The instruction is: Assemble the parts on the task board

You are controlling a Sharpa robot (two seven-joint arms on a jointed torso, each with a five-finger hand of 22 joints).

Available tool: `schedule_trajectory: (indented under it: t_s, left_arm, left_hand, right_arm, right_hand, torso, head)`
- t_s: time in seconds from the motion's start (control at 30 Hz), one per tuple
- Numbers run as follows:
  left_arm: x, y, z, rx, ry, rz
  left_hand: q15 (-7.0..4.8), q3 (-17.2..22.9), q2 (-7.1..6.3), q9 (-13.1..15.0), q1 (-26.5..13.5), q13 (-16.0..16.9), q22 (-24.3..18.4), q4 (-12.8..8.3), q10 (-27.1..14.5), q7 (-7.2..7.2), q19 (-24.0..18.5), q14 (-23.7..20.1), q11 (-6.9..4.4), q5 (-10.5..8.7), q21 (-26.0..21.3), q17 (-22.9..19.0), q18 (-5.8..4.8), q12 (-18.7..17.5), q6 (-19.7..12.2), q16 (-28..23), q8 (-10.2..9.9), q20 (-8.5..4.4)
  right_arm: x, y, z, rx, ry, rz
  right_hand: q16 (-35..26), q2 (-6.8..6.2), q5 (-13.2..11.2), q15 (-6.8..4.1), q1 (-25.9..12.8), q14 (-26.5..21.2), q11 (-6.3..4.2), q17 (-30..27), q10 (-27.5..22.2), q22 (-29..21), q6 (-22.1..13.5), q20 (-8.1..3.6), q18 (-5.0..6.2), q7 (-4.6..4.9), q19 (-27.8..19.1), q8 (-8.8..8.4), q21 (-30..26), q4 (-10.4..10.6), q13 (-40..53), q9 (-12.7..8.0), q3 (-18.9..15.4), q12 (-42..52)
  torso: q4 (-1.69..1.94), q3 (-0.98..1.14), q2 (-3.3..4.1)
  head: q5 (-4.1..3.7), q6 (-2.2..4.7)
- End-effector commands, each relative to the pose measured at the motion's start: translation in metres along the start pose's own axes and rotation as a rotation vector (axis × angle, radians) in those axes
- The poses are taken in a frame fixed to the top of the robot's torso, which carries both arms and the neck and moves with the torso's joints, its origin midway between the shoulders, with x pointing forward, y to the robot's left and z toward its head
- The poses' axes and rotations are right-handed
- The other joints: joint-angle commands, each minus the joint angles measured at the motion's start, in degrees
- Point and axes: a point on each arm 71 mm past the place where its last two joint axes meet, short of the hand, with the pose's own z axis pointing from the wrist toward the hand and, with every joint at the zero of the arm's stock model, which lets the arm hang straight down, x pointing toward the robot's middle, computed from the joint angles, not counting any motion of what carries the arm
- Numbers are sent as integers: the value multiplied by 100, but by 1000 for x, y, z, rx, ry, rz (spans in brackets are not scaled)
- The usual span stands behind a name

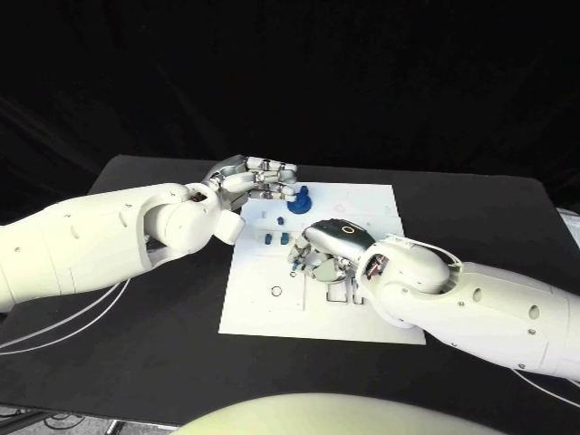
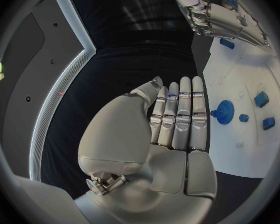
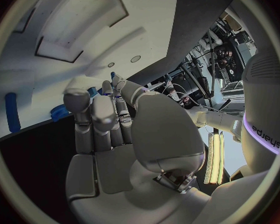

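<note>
Left hand (image 2: 177, 119): fingers straight, together, holding nothing, beside blue gear (image 2: 225, 109) standing on task board (image 1: 369, 204). Right hand (image 1: 332, 243): over board centre, fingers curled down; hold cannot be told. Loose blue parts (image 2: 261, 98) unplaced; assembly judged early.

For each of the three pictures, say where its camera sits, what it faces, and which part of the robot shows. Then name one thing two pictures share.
Head view: from the robot's head, down at the black table and white board; both arms enter.
Left wrist view: behind the left hand, facing the board's edge.
Right wrist view: behind the right hand, facing part of the board and the room beyond.
Shared: the blue gear shows in the head and left wrist views.
</note>
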Motion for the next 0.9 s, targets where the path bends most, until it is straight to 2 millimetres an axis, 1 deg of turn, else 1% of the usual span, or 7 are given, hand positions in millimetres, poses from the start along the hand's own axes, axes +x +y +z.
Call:
schedule_trajectory:
  t_s: [0.03, 0.33, 0.53, 0.63, 0.9]
  left_arm:
    - [4, -1, 1, 5, 22, -9]
    - [5, -1, 1, 4, 25, -9]
    - [5, -1, 1, 3, 27, -10]
    - [5, -1, 1, 3, 27, -10]
    - [4, 0, 1, -1, 27, -10]
  left_hand:
    - [5, -4, -18, -10, 31, -2, -9, -26, -5, 44, 38, 16, 17, 18, 11, -8, 68, -16, -5, -39, -31, 15]
    - [5, -4, -18, -10, 31, -2, -12, -26, -5, 44, 39, 16, 17, 18, 11, -8, 68, -15, -5, -40, -31, 15]
    - [5, -4, -17, -10, 30, -2, -15, -25, -5, 45, 39, 17, 18, 18, 11, -8, 68, -15, -5, -40, -31, 15]
    - [5, -4, -17, -10, 30, -2, -15, -25, -5, 45, 39, 17, 18, 18, 11, -8, 68, -15, -5, -40, -31, 15]
    - [5, -4, -17, -10, 30, -2, -15, -25, -5, 45, 39, 17, 18, 18, 11, -8, 68, -15, -5, -40, -31, 15]
  right_arm:
    - [7, 2, 1, -10, 51, -33]
    - [13, 2, 4, 10, 72, -45]
    - [14, 1, 5, 26, 68, -60]
    - [13, 0, 5, 39, 46, -76]
    - [13, 1, 4, 43, 28, -86]
  right_hand:
    - [20, 29, 30, 11, -39, 273, 7, 4, 19, 3, -7, 22, -44, 30, 11, -6, 19, 6, 5, 5, 9, -35]
    - [21, 32, 30, 14, -44, 272, 11, 2, 16, -4, -11, 24, -42, 34, 4, -10, 18, 9, 4, 5, 9, -40]
    - [28, 32, 30, 17, -50, 271, 14, 5, 13, 1, -15, 27, -43, 37, 4, -13, 23, 11, 5, 5, 6, -45]
    - [26, 31, 29, 19, -58, 270, 17, -1, 10, 4, -19, 29, -43, 40, 2, -16, 26, 14, 4, 5, 3, -49]
    - [26, 31, 29, 19, -58, 270, 17, -1, 10, 4, -19, 29, -43, 40, 2, -16, 26, 14, 4, 5, 3, -49]
  torso:
    - [-3, 2, 1]
    - [-7, 4, 3]
    - [-7, 4, 4]
    - [-8, 8, 1]
    - [-4, 7, 4]
  head:
    - [30, -26]
    - [41, -52]
    - [40, -64]
    - [38, -75]
    - [40, -92]
